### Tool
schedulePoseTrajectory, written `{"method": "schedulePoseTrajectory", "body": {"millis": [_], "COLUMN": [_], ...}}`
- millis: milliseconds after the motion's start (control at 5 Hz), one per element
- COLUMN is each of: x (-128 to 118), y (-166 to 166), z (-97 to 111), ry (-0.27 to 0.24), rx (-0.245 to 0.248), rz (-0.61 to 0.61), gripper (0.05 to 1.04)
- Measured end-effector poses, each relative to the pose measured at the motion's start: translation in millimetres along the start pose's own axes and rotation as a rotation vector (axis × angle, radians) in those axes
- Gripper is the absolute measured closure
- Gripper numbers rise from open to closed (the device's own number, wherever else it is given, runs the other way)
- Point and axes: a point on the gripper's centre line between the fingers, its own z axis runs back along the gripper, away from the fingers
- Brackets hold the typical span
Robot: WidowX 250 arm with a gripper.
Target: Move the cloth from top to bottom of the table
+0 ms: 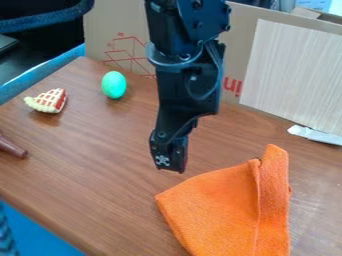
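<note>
One orange cloth [224,205] lies bunched at the table's [87,165] lower right, with one green egg [113,84] and one toy pie slice [49,101] farther back, while one black claw [170,164], its opening impossible to tell, hangs just beside the cloth.

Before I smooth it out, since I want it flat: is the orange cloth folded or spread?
Partly folded: the orange cloth lies mostly spread, but its right side doubles over into a raised ridge.

Cloth [224,205]: was solid orange.
Egg [113,85]: was plain green.
Table [87,165]: was brown with wood grain.
Gripper [171,162]: was black.
</note>
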Motion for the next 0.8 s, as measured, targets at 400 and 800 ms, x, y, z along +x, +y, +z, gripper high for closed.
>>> {"method": "schedulePoseTrajectory", "body": {"millis": [400, 800], "x": [9.5, 27.3], "y": [-6.4, -11.5], "z": [-15.8, -46.4], "ry": [-0.015, -0.054], "rx": [-0.030, -0.052], "rz": [0.074, 0.284], "gripper": [0.084, 0.084]}}
